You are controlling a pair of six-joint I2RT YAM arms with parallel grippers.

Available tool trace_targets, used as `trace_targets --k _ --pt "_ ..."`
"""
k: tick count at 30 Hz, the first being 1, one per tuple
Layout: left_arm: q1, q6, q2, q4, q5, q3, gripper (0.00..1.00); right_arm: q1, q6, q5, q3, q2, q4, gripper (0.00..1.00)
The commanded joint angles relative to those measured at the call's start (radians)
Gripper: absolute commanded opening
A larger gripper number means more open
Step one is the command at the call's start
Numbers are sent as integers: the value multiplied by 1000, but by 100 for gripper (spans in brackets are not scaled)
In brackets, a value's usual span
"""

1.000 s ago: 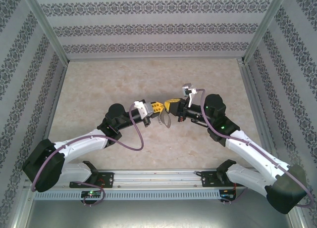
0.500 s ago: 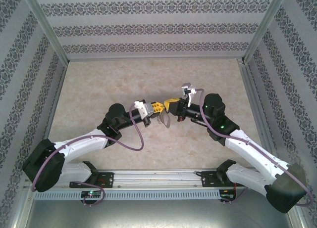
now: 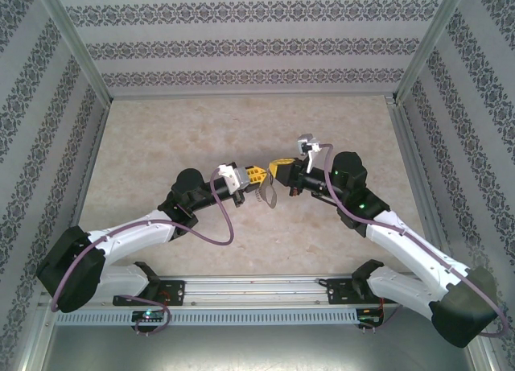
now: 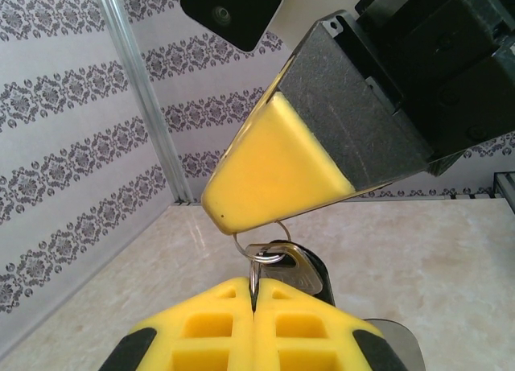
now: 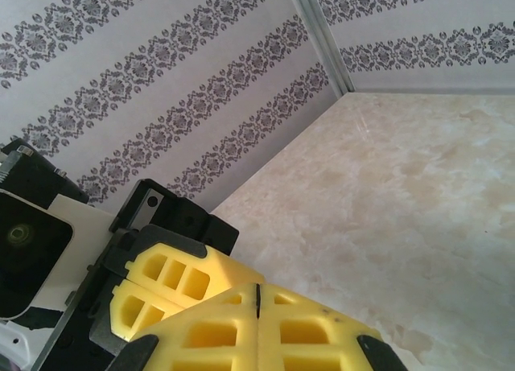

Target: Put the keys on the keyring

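L fingers (image 4: 201,331) pinch keyring (image 3: 269,195); R fingers (image 4: 273,170) pinch keys (image 4: 296,268) loop.

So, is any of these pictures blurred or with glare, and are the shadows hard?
Top external view: even, soft light, only faint shadows on the table. Left wrist view: the key in the left end effector is sharp, with a small bright glint on its metal. Right wrist view: the wall pattern is sharp, the table shows a mild sheen, no harsh glare.
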Motion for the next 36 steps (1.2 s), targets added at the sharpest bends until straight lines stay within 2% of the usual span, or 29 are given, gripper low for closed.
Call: trace_targets --k 1,17,26,36 --pt "-24 -9 -29 71 18 18 0 -25 -15 20 -23 -12 0 0" --pt "-23 -58 -15 92 23 32 0 -61 -36 -84 21 -9 -22 0" --pt "-23 -90 -31 -48 30 84 0 -61 -67 -79 26 -74 -37 0" --pt "-22 -160 -24 -186 117 147 0 -61 -98 -70 44 -129 -80 0"
